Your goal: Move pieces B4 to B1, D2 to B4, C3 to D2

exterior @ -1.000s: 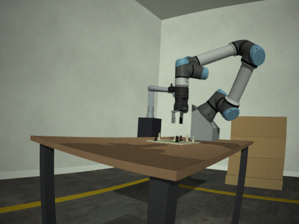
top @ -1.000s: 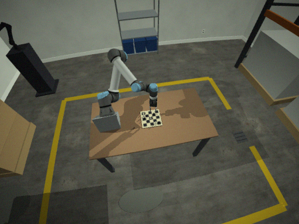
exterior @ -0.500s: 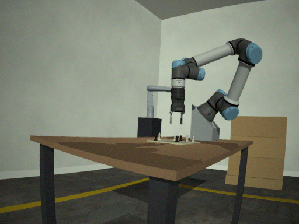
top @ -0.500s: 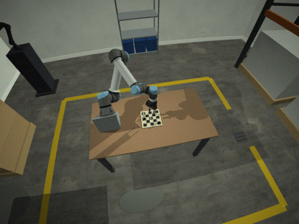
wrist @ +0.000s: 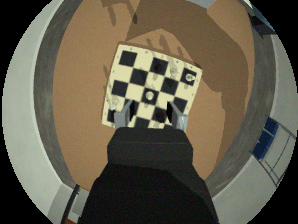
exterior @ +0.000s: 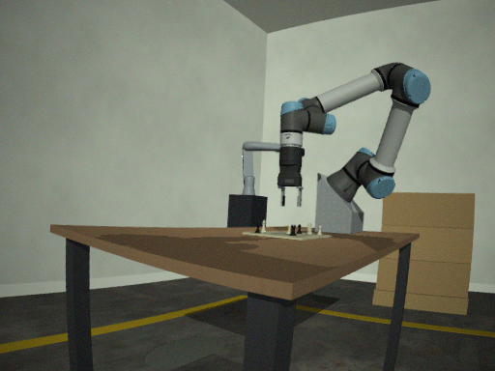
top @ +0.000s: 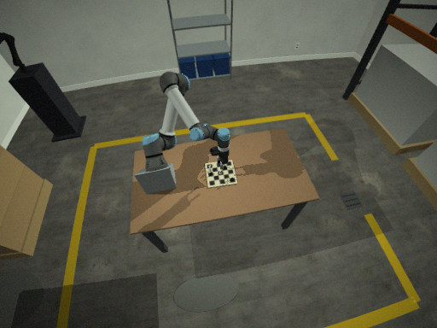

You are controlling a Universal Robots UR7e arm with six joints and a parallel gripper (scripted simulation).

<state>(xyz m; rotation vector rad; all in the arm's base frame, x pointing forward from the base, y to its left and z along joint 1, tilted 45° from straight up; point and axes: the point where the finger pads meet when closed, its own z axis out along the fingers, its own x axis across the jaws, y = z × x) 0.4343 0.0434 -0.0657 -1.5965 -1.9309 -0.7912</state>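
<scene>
With its fingers spread, the gripper (top: 223,164) (exterior: 291,205) (wrist: 150,107) hovered above the chessboard (top: 210,183) (exterior: 320,237) (wrist: 111,77), whose far side pointed toward the arm's base (top: 157,181) (exterior: 334,217) at nine o'clock in the top view.

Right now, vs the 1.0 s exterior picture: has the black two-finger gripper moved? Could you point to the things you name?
Yes: the black two-finger gripper (top: 222,166) (exterior: 291,197) (wrist: 150,107) is slightly farther left, above the brown wooden table (exterior: 193,256), in the exterior view.
</scene>
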